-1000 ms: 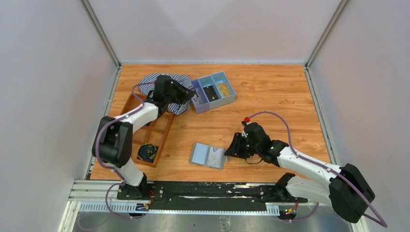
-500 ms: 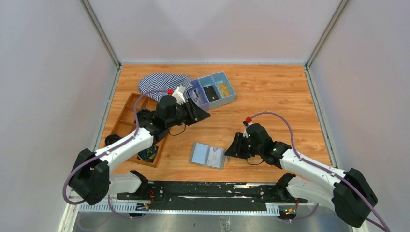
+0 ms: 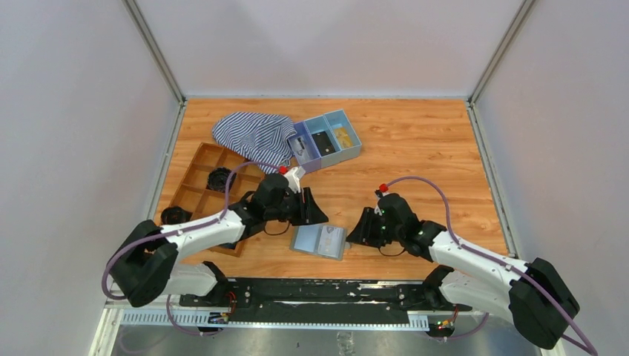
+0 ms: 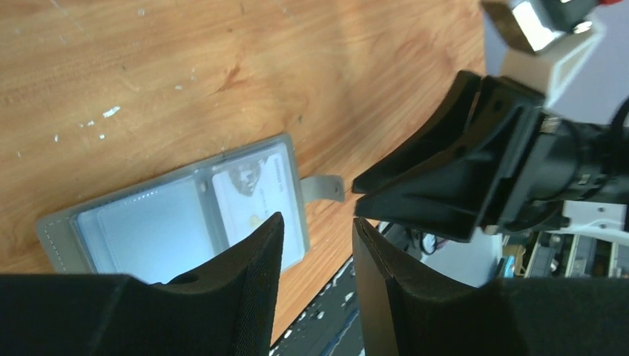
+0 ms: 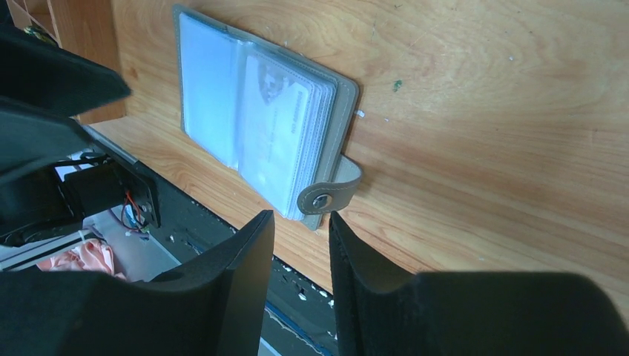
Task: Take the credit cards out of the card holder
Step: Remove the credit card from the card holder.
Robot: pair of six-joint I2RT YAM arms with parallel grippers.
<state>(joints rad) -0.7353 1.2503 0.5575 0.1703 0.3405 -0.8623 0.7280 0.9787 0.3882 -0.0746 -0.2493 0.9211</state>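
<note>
Flat grey card holder (image 3: 319,241) lies open on woodgrain table (image 3: 415,148).

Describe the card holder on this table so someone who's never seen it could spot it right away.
On the wooden table, look near the front edge, about midway across. The card holder lies there open and flat: a small grey wallet with clear pockets, pale cards and a snap tab, unlike the blue tray and the brown divided tray farther off.
</note>
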